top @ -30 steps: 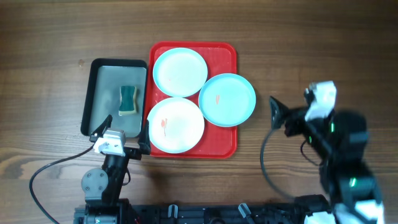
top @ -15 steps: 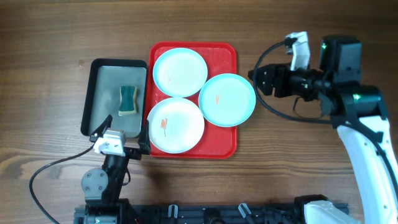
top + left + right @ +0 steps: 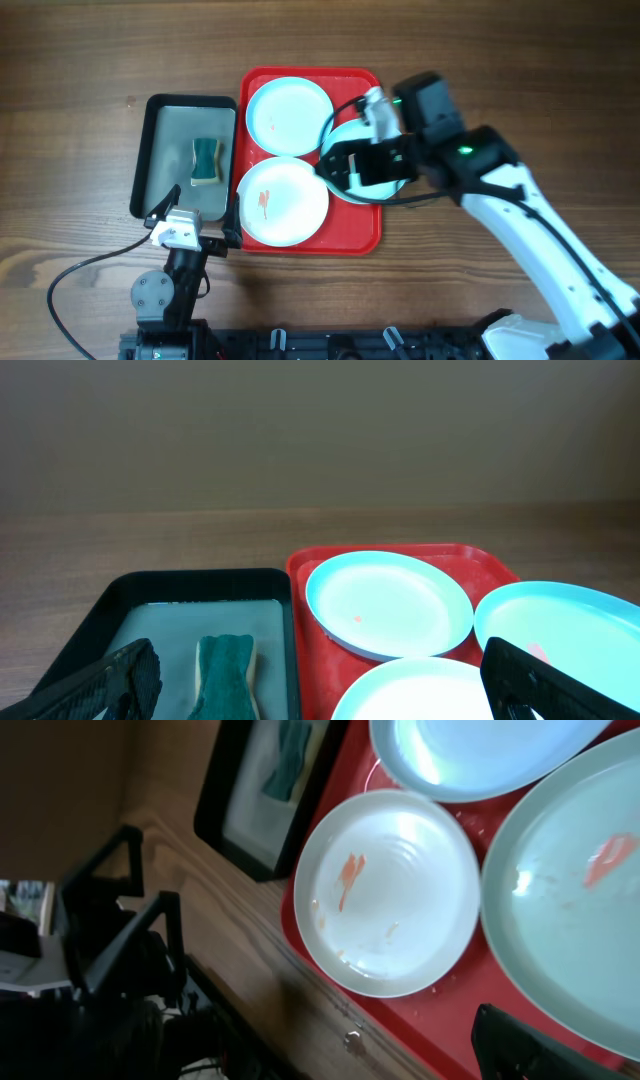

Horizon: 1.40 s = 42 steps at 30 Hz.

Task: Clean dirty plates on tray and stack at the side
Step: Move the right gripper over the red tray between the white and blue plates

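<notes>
Grey metal came first at the left of the bench: a dark tray with a green sponge lying in the middle of it. At that tray's near edge sat the left pincer, its fingers spread wide apart with nothing between them.

Just beside the dark tray (touching it or not, I could not tell) the red tray lay mid-bench, carrying all three plates. A pale plate filled the tray's far left corner and bore only a tiny red speck. A white plate occupied the near left corner, with a red smear left of its centre and its rim just inside the tray's left edge. The aqua plate lay at the tray's right edge, overhanging it toward the bench, and it too was smeared red.

Above that aqua plate hung the right pincer, its fingers apart and clamped on nothing.
</notes>
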Each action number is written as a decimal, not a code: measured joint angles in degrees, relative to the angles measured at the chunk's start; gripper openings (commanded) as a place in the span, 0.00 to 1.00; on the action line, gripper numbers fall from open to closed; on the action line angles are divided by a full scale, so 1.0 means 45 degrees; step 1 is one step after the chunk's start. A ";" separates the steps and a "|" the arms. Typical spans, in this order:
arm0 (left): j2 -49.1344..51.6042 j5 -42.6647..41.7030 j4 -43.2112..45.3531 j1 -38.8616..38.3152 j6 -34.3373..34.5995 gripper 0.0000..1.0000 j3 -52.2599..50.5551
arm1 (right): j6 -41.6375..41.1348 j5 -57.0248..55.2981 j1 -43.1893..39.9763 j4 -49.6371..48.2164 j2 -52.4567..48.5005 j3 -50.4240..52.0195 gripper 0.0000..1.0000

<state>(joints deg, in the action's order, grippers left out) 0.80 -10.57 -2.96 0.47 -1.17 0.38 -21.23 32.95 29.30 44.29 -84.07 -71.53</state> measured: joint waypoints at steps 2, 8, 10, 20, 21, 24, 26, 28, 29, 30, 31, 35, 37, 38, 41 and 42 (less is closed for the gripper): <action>0.0000 0.0000 0.0000 0.0000 0.0000 1.00 0.0000 | -0.0160 -0.0005 0.0413 -0.0121 -0.0495 0.0000 0.74; 0.0000 0.0000 0.0000 0.0000 0.0000 1.00 0.0000 | -0.1297 -0.0729 0.1273 -0.0214 -0.2161 0.0000 0.37; 0.0000 0.0000 0.0000 0.0000 0.0000 1.00 0.0000 | -0.1841 -0.1423 0.1496 -0.0214 -0.2623 0.0000 0.37; 0.0000 0.0000 0.0000 0.0000 0.0000 1.00 0.0000 | -0.3818 -0.4386 0.2511 -0.0486 -0.4075 0.0000 0.37; 0.0000 0.0000 0.0000 0.0000 0.0000 1.00 0.0000 | -0.4022 -0.4624 0.2603 -0.0495 -0.4328 0.0000 0.37; 0.0000 0.0000 0.0000 0.0000 0.0000 1.00 0.0000 | -0.4274 -0.4915 0.2652 -0.0641 -0.4828 0.0000 0.37; 0.0000 0.0000 0.0000 0.0000 0.0000 1.00 0.0000 | -0.4352 -0.5115 0.2652 -0.0772 -0.5042 0.0000 0.37; 0.0000 0.0000 0.0000 0.0000 0.0000 1.00 0.0000 | -0.4415 -0.5396 0.2652 -0.0806 -0.5183 0.0000 0.37; 0.0000 0.0000 0.0000 0.0000 0.0000 1.00 0.0000 | -0.4430 -0.5537 0.2652 -0.0811 -0.5231 0.0000 0.37; 0.0000 0.0000 0.0000 0.0000 0.0000 1.00 0.0000 | -0.4435 -0.5673 0.2652 -0.0811 -0.5255 0.0000 0.36; 0.0000 0.0000 0.0000 0.0000 0.0000 1.00 0.0000 | -0.4469 -0.5775 0.2652 -0.0806 -0.5275 0.0000 0.36; 0.0000 0.0000 0.0000 0.0000 0.0000 1.00 0.0000 | -0.4493 -0.6013 0.2652 -0.0821 -0.5309 0.0000 0.33; 0.0000 0.0000 0.0000 0.0000 0.0000 1.00 0.0000 | -0.4541 -0.6057 0.2652 -0.0835 -0.5396 0.0000 0.32; 0.0000 0.0000 0.0000 0.0000 0.0000 1.00 0.0000 | -0.4580 -0.6057 0.2652 -0.0865 -0.5469 0.0000 0.30; 0.0000 0.0000 0.0000 0.0000 0.0000 1.00 0.0000 | -0.4624 -0.6062 0.2652 -0.0889 -0.5634 0.0000 0.28; 0.0000 0.0000 0.0000 0.0000 0.0000 1.00 0.0000 | -0.4624 -0.6067 0.2652 -0.0908 -0.5693 0.0000 0.27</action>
<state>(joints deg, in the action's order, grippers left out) 0.80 -10.57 -2.96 0.47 -1.17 0.38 -42.04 5.65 41.23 40.21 -109.69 -71.53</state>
